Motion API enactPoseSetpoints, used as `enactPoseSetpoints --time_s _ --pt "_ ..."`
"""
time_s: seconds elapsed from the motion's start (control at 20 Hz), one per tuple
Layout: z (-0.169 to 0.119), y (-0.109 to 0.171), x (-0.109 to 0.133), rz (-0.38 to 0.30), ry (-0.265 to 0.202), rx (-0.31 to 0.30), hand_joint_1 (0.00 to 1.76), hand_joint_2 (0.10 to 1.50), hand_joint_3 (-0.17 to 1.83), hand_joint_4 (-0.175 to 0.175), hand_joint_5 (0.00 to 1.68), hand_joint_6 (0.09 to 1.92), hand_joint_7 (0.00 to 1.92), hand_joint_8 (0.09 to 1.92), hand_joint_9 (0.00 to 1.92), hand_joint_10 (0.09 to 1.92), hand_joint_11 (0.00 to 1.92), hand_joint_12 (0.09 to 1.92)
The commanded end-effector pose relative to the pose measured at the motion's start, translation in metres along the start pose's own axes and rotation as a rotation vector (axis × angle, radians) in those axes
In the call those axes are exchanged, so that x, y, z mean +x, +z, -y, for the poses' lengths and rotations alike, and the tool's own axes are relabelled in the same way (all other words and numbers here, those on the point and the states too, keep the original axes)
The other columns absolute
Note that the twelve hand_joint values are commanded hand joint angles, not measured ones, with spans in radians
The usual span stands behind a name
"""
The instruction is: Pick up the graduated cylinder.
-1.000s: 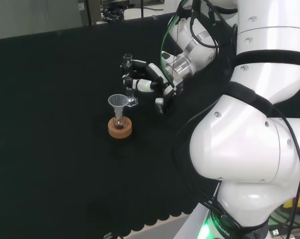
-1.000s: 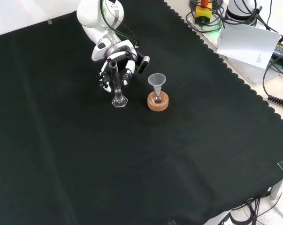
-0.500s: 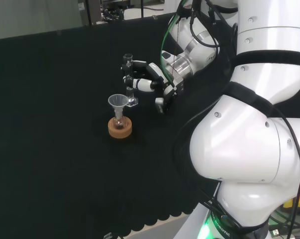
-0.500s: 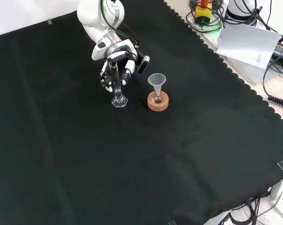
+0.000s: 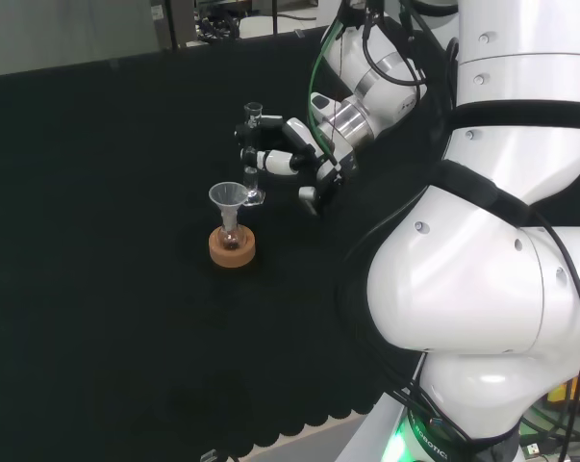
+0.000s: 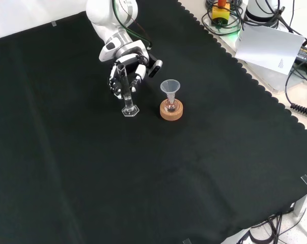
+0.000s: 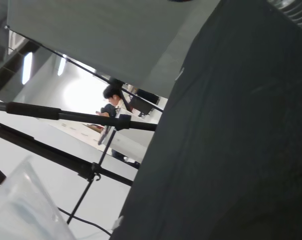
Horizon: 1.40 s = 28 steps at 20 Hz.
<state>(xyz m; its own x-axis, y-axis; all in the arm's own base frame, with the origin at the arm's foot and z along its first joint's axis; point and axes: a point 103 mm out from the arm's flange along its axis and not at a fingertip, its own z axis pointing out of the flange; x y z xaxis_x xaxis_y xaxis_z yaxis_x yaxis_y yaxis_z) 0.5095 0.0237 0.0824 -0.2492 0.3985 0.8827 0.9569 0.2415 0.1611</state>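
In the front view the hand [image 6: 127, 71] has its fingers curled around the upper part of the graduated cylinder [image 6: 127, 95]. The cylinder stands upright, its long axis vertical, its base at the hand's six o'clock, just beside a funnel [image 6: 169, 87] at three o'clock.

Cloth [image 6: 143, 178]: plain black, scalloped edge.
Graduated cylinder [image 6: 127, 94]: clear, colourless.
Funnel [image 6: 169, 89]: clear, faintly grey.
Cork ring stand [image 6: 171, 111]: tan brown.
Small flask [image 5: 231, 234] on the stand: clear glass, with a dark reddish tint at the bottom.
Hand [image 6: 127, 68]: black and white.
Arm links [image 5: 482, 260]: glossy white, black bands at the joints.
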Motion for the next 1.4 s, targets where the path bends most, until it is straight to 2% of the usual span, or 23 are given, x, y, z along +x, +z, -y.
enactPoseSetpoints --time_s 0.05,0.15,0.25,0.3,0.4,0.55,0.8,0.95,1.05,1.4 --pt "-0.003 0.002 0.006 0.122 0.004 0.018 1.33 1.23 -0.14 -0.032 0.85 0.77 0.83 0.95 1.12 0.39 0.97 0.93" --pt "-0.004 0.002 0.009 0.163 -0.005 0.028 1.34 1.19 -0.06 -0.031 0.88 0.77 0.85 1.14 1.16 0.38 1.0 0.92" --pt "-0.005 0.0 0.014 0.221 -0.015 0.038 1.27 1.18 -0.01 -0.125 0.87 1.03 0.87 1.18 1.2 0.36 1.03 0.91" --pt "-0.006 -0.001 0.016 0.248 -0.019 0.045 1.26 1.17 -0.01 -0.15 0.87 1.08 0.89 1.16 1.22 0.34 1.05 0.91" --pt "-0.006 -0.003 0.02 0.288 -0.025 0.054 1.25 1.14 0.0 -0.17 0.91 1.08 0.94 1.1 1.29 0.28 1.08 0.89" --pt "-0.007 -0.014 0.027 0.348 -0.039 0.074 1.26 1.11 0.0 -0.175 0.98 1.0 1.0 0.99 1.37 0.19 1.13 0.85" --pt "-0.006 -0.041 0.042 0.447 -0.054 0.123 1.27 1.1 0.0 -0.175 1.0 0.96 1.03 0.96 1.42 0.13 1.15 0.83" --pt "-0.002 -0.058 0.053 0.532 -0.048 0.124 1.27 1.09 0.0 -0.175 1.01 0.94 1.04 0.93 1.44 0.13 1.17 0.83" --pt "0.002 -0.067 0.059 0.582 -0.037 0.151 1.28 1.08 0.0 -0.175 1.03 0.9 1.07 0.89 1.48 0.11 1.19 0.82" --pt "0.021 -0.096 0.079 0.683 0.006 0.24 1.28 1.07 0.0 -0.175 1.06 0.86 1.1 0.84 1.53 0.09 1.23 0.78"
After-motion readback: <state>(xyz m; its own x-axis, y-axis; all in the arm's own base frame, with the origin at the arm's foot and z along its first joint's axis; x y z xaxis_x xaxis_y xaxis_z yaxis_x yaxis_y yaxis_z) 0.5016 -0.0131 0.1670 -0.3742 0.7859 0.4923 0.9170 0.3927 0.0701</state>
